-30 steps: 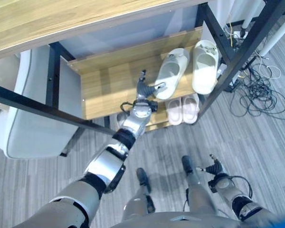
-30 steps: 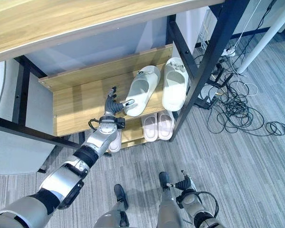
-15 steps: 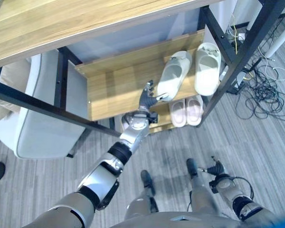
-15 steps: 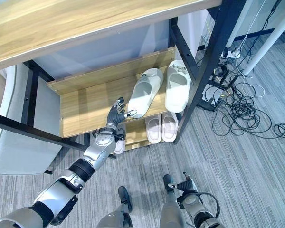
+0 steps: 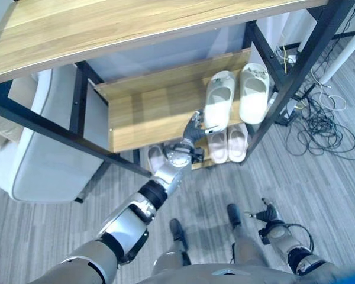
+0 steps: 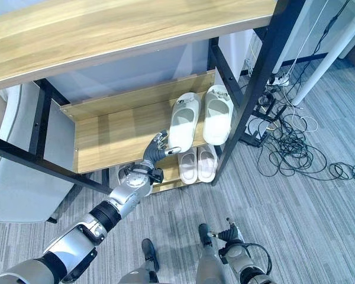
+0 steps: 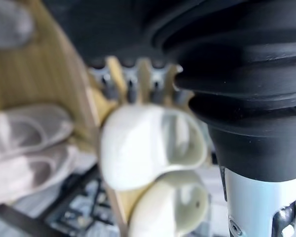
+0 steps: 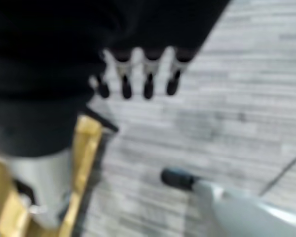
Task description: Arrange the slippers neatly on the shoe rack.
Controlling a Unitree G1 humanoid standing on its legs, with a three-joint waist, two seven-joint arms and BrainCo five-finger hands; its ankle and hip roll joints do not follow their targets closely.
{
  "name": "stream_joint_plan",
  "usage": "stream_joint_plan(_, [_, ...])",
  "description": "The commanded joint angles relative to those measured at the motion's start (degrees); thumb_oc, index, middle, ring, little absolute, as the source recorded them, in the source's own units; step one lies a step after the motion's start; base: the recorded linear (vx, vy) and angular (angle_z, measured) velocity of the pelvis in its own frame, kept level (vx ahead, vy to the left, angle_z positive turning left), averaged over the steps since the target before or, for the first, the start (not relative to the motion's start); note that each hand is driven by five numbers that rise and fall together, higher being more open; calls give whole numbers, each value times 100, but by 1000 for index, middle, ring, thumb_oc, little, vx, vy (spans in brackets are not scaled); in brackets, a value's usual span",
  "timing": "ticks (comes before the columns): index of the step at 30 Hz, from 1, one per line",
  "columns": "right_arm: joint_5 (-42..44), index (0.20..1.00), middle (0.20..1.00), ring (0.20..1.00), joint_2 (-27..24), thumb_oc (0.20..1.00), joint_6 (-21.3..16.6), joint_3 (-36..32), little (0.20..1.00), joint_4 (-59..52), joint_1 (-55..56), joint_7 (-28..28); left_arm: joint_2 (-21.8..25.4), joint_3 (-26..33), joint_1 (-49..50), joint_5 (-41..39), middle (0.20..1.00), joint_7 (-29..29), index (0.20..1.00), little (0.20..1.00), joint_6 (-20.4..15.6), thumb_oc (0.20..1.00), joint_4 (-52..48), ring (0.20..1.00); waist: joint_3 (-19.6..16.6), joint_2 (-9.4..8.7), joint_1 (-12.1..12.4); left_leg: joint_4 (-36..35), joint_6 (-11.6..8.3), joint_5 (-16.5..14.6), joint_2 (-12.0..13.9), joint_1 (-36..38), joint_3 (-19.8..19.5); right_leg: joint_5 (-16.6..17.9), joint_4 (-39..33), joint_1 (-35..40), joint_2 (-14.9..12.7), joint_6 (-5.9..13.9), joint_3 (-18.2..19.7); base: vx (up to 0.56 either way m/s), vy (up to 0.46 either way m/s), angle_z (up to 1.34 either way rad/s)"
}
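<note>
Cream slippers (image 5: 218, 99) — lengthwise, toes toward shoe rack (image 5: 148, 103) back — parallel.

Bright, even light (wrist views blurred)

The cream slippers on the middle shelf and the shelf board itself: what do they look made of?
The cream slippers look like moulded foam or soft rubber: one-piece, matt, thick rounded edges, no seams showing. I can't tell which from here. The shelf board looks like wood or a wood-grain laminate with a smooth light finish, carried on a black frame that appears to be painted metal. The left hand touches one slipper's heel.
</note>
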Motion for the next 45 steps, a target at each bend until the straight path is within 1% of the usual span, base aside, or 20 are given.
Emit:
stream_joint_plan(1, [71,1000,1000,1000,-207,1000,-15,54,1000,-6,-230,-39,-154,42,-151,-155,1000,-159,1000,1000,-226,1000,-244,1000,217,318,69,72,-299,-76,294,-181,-590,-509,373,-457,-233,219,-375,0,0,0])
stream_joint_plan(6, [105,1000,1000,1000,-176,1000,-16,74,1000,4,-244,-48,-266,54,-187,-400,1000,-123,1000,1000,-265,1000,-325,1000,194,309,56,72,-298,-74,293,-195,-606,-517,378,-470,-227,215,-377,0,0,0])
stream_joint_plan(16, [164,1000,1000,1000,-135,1000,-4,135,1000,32,-247,-33,-447,-32,-288,-394,1000,-48,1000,1000,-216,1000,-217,1000,147,265,32,72,-309,-70,312,-183,-624,-530,370,-445,-208,204,-392,0,0,0])
stream_joint_plan(19, [207,1000,1000,1000,-118,1000,-6,150,1000,65,-246,-32,-534,-70,-286,-437,1000,-41,1000,1000,-213,1000,-223,1000,120,224,24,72,-308,-73,324,-167,-651,-544,367,-413,-204,195,-397,0,0,0])
stream_joint_plan(25, [229,1000,1000,1000,-101,1000,2,177,1000,85,-279,-28,-645,-23,-377,-419,1000,40,1000,1000,-230,1000,-58,1000,97,199,26,72,-314,-69,329,-164,-667,-551,364,-400,-196,193,-398,0,0,0])
stream_joint_plan(35, [286,1000,1000,1000,-75,1000,-15,180,1000,128,-272,-23,-738,50,-443,-366,1000,150,1000,1000,-272,1000,-96,1000,63,143,22,72,-316,-74,335,-168,-670,-557,364,-398,-188,183,-407,0,0,0])
stream_joint_plan(36, [295,1000,1000,1000,-79,1000,-23,175,1000,129,-269,-31,-731,65,-459,-324,1000,179,1000,1000,-288,1000,-107,1000,60,139,24,72,-318,-72,333,-166,-674,-559,364,-395,-187,182,-411,0,0,0])
stream_joint_plan(39, [321,1000,1000,1000,-84,1000,-89,135,1000,116,-218,-25,-562,146,-505,343,1000,339,1000,1000,-276,1000,-265,1000,65,119,46,72,-318,-65,329,-173,-722,-568,369,-378,-194,181,-422,0,0,0])
stream_joint_plan(40, [321,1000,1000,1000,-84,1000,-90,136,1000,116,-218,-25,-561,146,-503,345,1000,340,1000,1000,-274,1000,-268,1000,67,119,44,72,-318,-65,329,-172,-723,-568,369,-376,-195,181,-423,0,0,0])
stream_joint_plan(41, [327,1000,1000,1000,-98,1000,-137,104,1000,111,-200,-24,-440,188,-455,772,1000,408,1000,1000,-298,1000,-452,1000,79,99,68,72,-315,-59,325,-169,-758,-577,375,-357,-195,175,-432,0,0,0])
stream_joint_plan(44, [347,1000,1000,1000,-74,1000,-218,77,1000,108,-199,-27,-290,237,-329,1276,1000,459,1000,1000,-366,1000,-762,1000,95,73,108,72,-319,-58,320,-165,-785,-586,386,-334,-201,176,-444,0,0,0])
stream_joint_plan(45, [350,1000,1000,1000,-78,1000,-262,62,1000,87,-207,-24,-196,259,-247,1555,1000,502,1000,1000,-388,1000,-981,1000,115,51,127,72,-320,-60,317,-175,-805,-588,397,-334,-206,178,-445,-29,-34,2])
